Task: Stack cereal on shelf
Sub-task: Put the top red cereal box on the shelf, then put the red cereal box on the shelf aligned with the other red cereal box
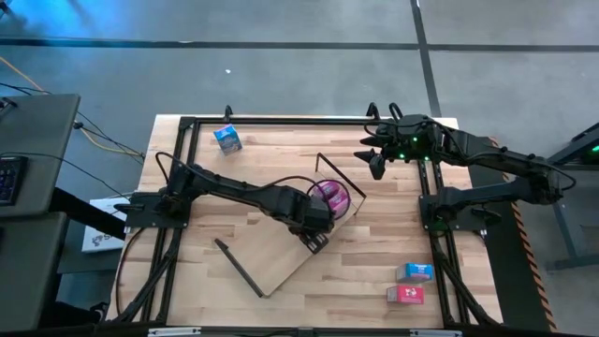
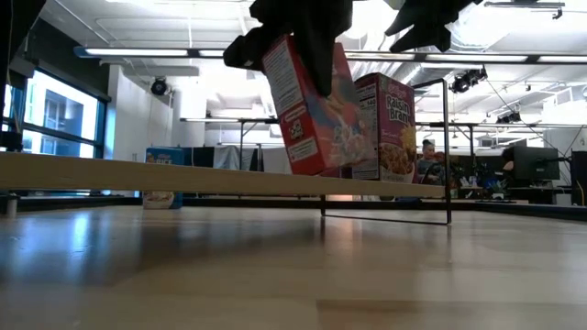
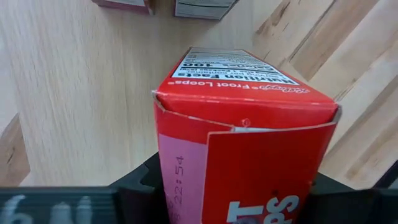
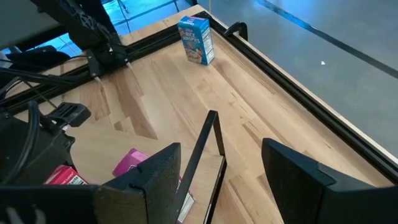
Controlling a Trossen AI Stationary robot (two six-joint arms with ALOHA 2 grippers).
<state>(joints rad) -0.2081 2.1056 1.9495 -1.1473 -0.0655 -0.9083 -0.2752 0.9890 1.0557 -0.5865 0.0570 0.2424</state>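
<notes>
Look past the butcher-block tabletop (image 2: 293, 275) and you see a white ceiling with long strip lights (image 2: 147, 52), a tall window (image 2: 50, 124) at far left (daylight beyond), and a monitor (image 2: 535, 163) at far right. From above, you see grey floor (image 1: 281, 75).

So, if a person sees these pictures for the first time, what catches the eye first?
First, the red Froot Loops box, tilted in the left gripper over the shelf at mid-table. Next, the Raisin Bran box standing upright on the shelf just behind it. The right gripper waits open at the table's far right side.
</notes>
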